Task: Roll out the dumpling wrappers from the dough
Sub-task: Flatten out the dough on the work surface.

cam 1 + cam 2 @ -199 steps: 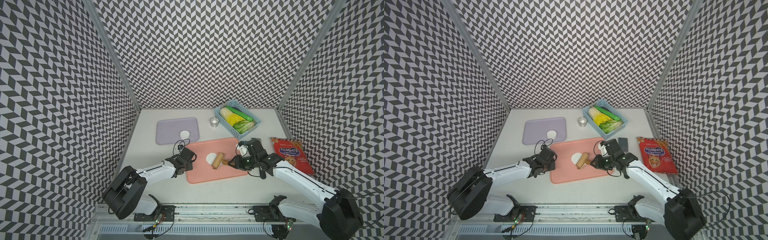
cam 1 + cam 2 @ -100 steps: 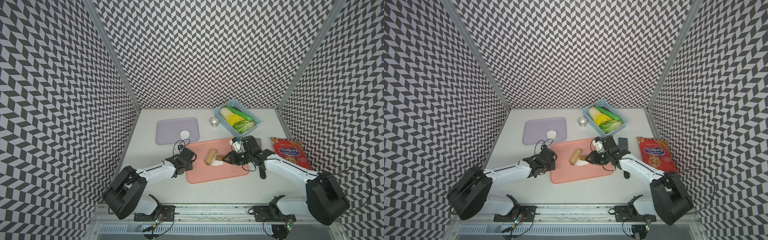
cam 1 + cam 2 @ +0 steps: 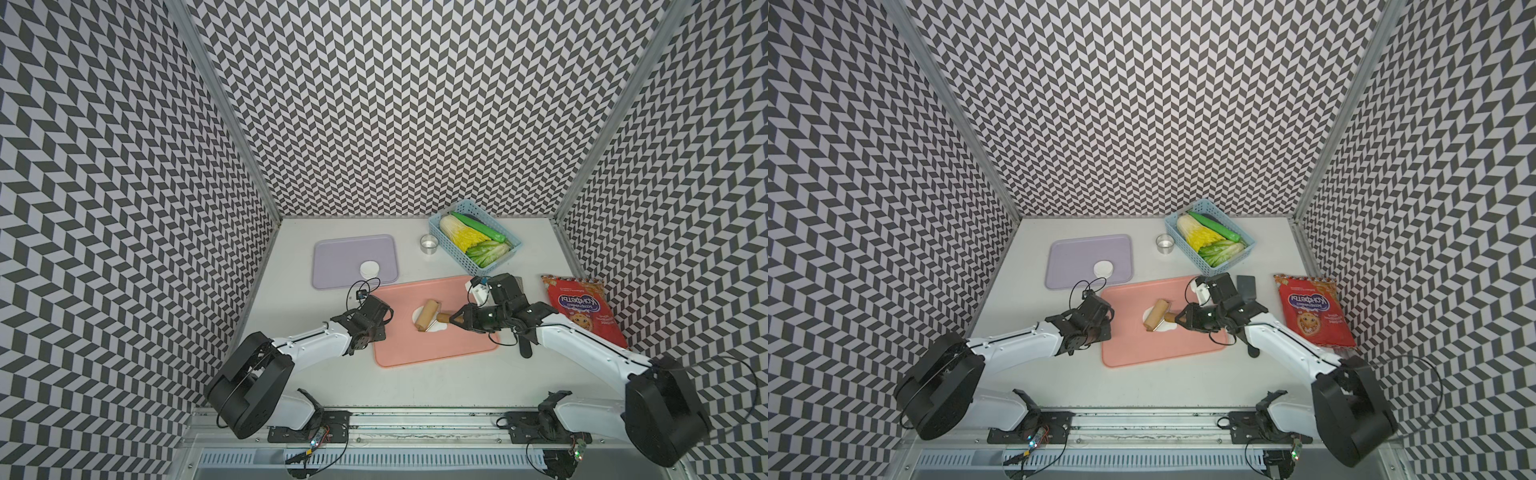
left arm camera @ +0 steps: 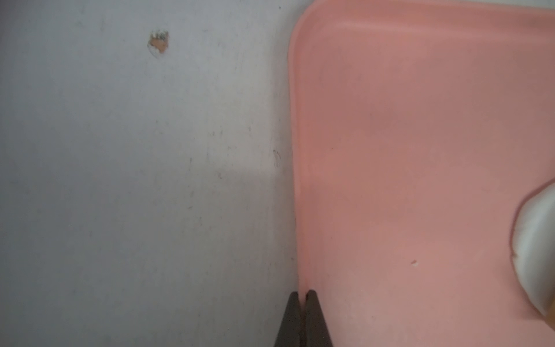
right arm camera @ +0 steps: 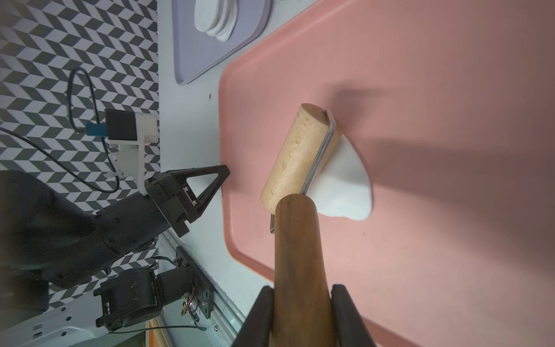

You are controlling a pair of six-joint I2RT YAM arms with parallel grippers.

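Right wrist view: right fingers (image 5: pixel 350 318) clamp the dark handle of the pale wooden roller (image 5: pixel 295 156), its barrel on the soft white dough (image 5: pixel 342 186) just ahead, while left fingers (image 4: pixel 289 324) pinch the flat pink plastic tray (image 4: pixel 295 180) by its rim, so even strokes should suit.

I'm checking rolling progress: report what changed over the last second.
The right gripper, gripping the rolling pin by its handle, pushed it left across the dough, then drew it partway back. The left gripper stays shut on the edge of the pink tray; the dumpling wrappers haven't moved.
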